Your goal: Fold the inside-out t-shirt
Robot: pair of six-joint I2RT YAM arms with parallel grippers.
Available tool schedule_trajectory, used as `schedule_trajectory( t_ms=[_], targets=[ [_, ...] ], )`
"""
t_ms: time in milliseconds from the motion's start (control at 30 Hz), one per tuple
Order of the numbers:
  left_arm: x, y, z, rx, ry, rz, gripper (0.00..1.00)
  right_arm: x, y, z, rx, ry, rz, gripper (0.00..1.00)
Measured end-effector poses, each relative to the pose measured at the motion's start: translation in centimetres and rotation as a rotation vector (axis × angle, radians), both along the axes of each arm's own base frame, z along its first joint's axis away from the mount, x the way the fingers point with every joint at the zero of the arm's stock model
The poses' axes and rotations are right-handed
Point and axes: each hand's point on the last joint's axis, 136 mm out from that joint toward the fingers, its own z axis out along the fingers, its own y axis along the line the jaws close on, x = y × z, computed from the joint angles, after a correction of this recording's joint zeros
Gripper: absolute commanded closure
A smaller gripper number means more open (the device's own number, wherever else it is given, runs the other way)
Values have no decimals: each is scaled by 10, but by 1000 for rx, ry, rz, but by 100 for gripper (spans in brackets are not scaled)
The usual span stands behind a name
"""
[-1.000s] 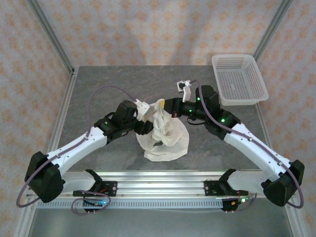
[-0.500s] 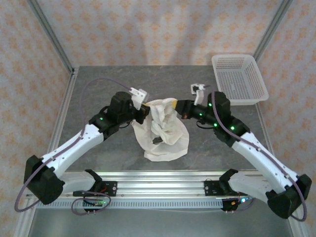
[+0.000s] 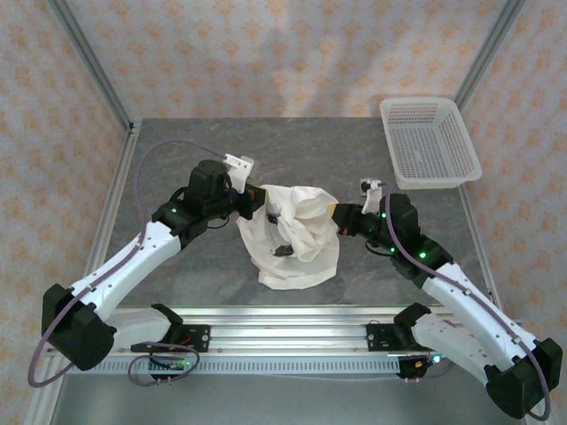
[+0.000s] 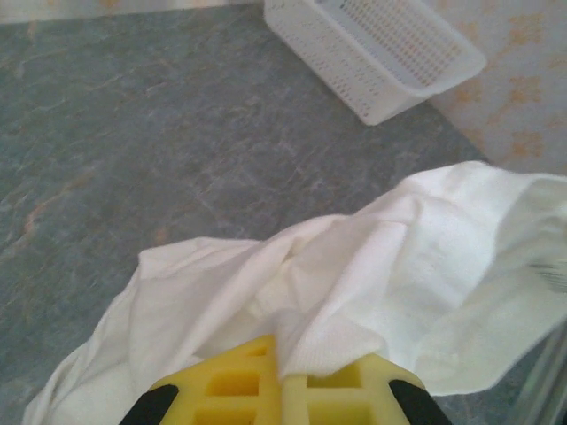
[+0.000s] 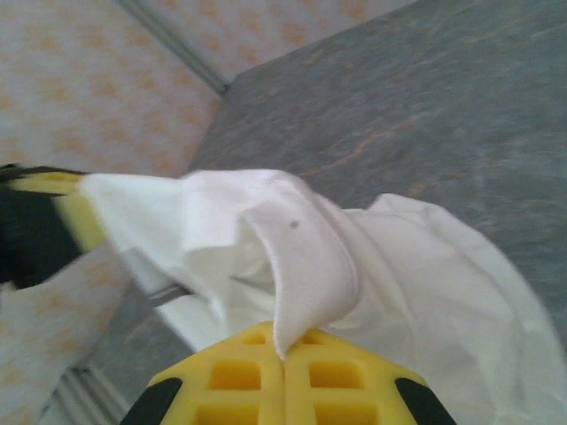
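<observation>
The left jaws are pressed together, their yellow pads (image 4: 235, 385) pinching a fold of the inside-out t-shirt (image 4: 399, 257), and the cloth rises out of the seam between them and spreads away in soft creases. The right jaws are closed the same way, with a rolled hem of the white cloth caught between their own yellow pads (image 5: 239, 376); a tiny dark speck (image 5: 293, 224) sits on that hem just above the grip. From above, the two pairs of jaws face each other with the shirt strung between them: its upper part is lifted and bunched in the span from one grip to the other, while the rest sags down and lies in a rounded heap on the grey table (image 3: 177, 146), nearer the arm bases than either pair of jaws. A small dark mark (image 3: 282, 251) shows on the cloth below the line between the jaws, roughly midway. The left arm (image 3: 133, 257) and right arm (image 3: 452, 283) slant inward toward the cloth from their own sides. Beyond the right jaws, toward the far corner and well apart from the shirt, stands a white mesh basket (image 3: 430, 142).
</observation>
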Motion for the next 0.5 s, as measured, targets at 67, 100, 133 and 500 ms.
schedule_trajectory(
  t_ms=[67, 100, 133, 500],
  targets=[
    [-5, -1, 14, -35, -26, -13, 100, 6, -9, -18, -54, 27, -57, 61],
    [-8, -1, 22, -50, -37, -21, 100, 7, -12, -28, -83, 47, -68, 56],
    [-12, -2, 31, -65, -55, -32, 100, 7, -15, -42, -120, 80, -76, 53],
    [-28, -33, 61, -58, -89, -144, 100, -40, 64, 26, 5, -143, 308, 1]
  ],
)
